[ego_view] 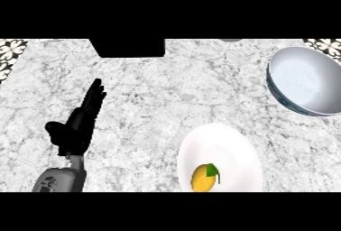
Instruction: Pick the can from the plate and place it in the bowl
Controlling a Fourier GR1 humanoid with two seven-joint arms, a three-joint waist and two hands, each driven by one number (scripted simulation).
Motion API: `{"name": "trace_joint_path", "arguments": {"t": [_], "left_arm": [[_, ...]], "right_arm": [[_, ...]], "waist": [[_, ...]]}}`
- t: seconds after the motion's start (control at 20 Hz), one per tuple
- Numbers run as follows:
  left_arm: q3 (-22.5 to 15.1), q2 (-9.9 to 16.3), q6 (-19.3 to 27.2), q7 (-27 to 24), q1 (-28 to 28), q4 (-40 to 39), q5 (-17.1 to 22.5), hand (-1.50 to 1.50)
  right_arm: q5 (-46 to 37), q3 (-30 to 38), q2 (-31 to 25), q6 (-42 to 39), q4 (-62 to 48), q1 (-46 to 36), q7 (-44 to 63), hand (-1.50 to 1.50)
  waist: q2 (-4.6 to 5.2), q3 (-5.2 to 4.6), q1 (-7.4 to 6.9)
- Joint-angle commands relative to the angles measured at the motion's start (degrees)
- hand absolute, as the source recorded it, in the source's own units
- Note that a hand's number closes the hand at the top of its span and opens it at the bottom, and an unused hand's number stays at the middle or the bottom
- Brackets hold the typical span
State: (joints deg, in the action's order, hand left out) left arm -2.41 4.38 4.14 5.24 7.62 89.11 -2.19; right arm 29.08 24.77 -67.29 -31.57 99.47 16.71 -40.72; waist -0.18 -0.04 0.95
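Item, nearest the lower edge of the view: a white plate (220,153), round, its near rim cut off by the bottom of the view, set right of centre on a grey-white marbled counter (166,90). On its near part lies a yellow-orange can (203,178) with a green mark on its upper right side, well inside the rim; most of the plate's far part shows bare white. Item, lower left: the left hand (76,128), black, on a grey forearm (60,179) coming in from the bottom edge; fingers straight and held together, pointing away up the counter, thumb out to the left, grasping nothing, touching neither plate nor can. A wide strip of bare counter separates hand and plate. The right hand does not show. Item, middle ground: open marbled surface across the whole width. Item, far right: a bowl (306,81) with a pale inside and a dark blue-grey outer wall, its right side cut by the edge of the view, well apart from the plate with bare counter between them. Item, far edge: a black block (126,47) left of centre at the top, and patterned black-and-white tiling (12,47) in both top corners.
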Motion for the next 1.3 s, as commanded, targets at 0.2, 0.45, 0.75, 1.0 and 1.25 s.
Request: {"name": "trace_joint_path", "arguments": {"t": [0.2,0.45,0.75,1.0,1.25], "left_arm": [[-2.38,-2.36,0.44,-0.5,0.1,0.06,-1.29,0.0],[-1.06,-1.61,-0.27,1.31,3.44,-1.21,-0.66,0.0],[-0.85,-0.39,-2.77,1.52,3.4,-0.85,0.59,0.0],[-2.16,-1.83,-0.87,-0.11,0.82,-0.01,-1.3,0.0],[-2.25,-3.64,1.51,-0.65,4.1,-2.99,-2.94,0.0]], "right_arm": [[5.11,-5.6,-1.87,-3.91,-5.24,-12.42,9.04,1.5],[-9.95,-11.79,0.7,4.13,-11.53,-24.35,7.6,1.5],[-26.38,-20.6,7.03,13.88,-19.8,-33.65,3.96,1.5],[-33.84,-26.14,13.38,15.0,-33.98,-45.25,2.93,1.5],[-42.6,-27.48,17.4,19.3,-51.32,-52.35,-7.46,1.5]], "waist": [[0.41,0.03,-2.06],[0.63,0.07,-2.92],[0.88,0.11,-4.26],[0.74,0.08,-3.95],[1.0,0.14,-3.66]]}}
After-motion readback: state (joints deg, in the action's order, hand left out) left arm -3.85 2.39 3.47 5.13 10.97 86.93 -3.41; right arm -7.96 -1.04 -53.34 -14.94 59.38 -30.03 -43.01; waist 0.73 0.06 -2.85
